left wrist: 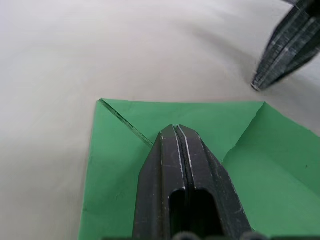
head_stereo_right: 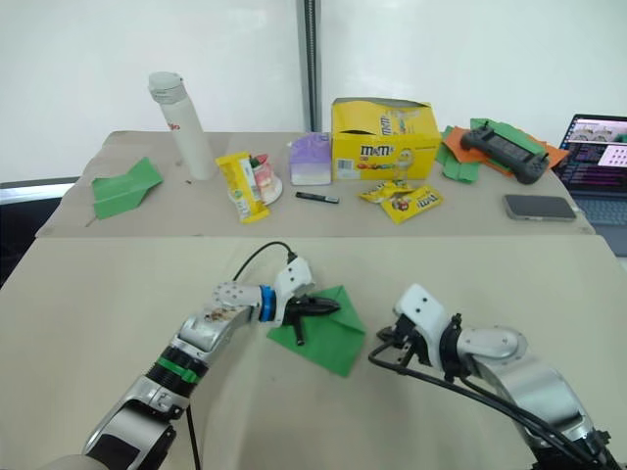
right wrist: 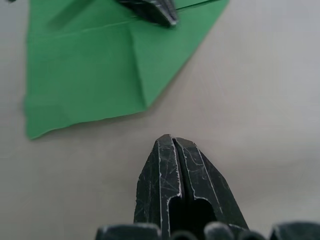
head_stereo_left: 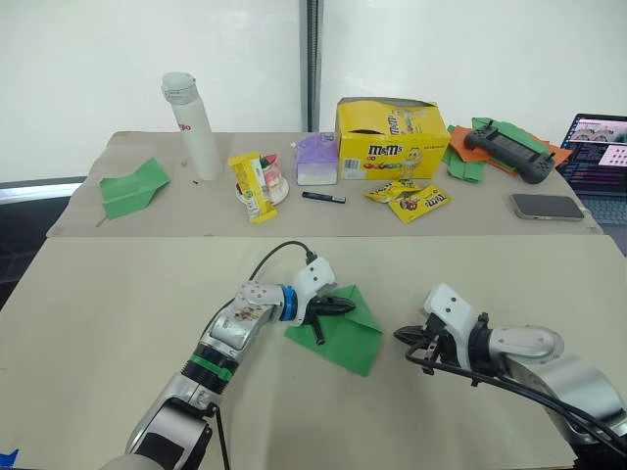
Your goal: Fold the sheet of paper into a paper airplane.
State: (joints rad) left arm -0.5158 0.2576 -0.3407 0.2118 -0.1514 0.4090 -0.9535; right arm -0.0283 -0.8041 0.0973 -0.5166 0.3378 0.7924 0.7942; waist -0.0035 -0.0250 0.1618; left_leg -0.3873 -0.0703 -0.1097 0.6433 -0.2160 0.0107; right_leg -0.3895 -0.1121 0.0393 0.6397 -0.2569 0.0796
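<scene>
The paper is lying partly folded on the table. The left gripper, closed, is pressing on it. The right gripper, closed and empty, is hovering beside it.

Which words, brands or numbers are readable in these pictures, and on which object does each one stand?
"m&m's": on the front of the yellow box on the far table.
Red print on the white bottle: too small to read.
Yellow candy packets near the box: print too blurred to read.
Yellow snack bar wrapper: print too small to read.
Laptop screen: nothing readable.
Sheet of paper: no text.
</scene>
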